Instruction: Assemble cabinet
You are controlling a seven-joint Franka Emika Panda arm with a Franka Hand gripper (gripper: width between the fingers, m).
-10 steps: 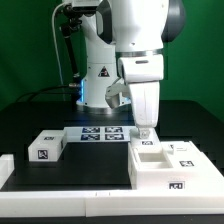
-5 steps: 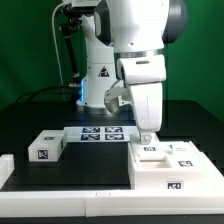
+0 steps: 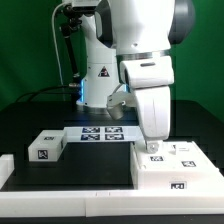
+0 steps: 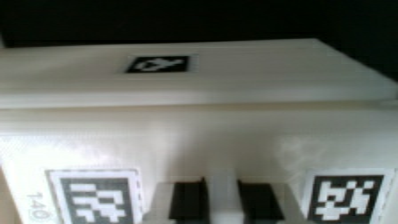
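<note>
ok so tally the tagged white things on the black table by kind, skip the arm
large white boxy plastic cabinet body: 1
small white plastic block: 1
thin flat white marker board: 1
total: 3

Right beneath the gripper (image 3: 153,148) sits the cabinet body (image 3: 180,170), big, white and boxy, flat on the table. One black-and-white tag shows on its near face, and more on its stepped top. From the wrist, its white surfaces fill the picture, with one tag farther off and two close by the tool. Well apart from the gripper, toward the exterior view's left, a smaller white block (image 3: 45,147) lies flat, two tags showing.
</note>
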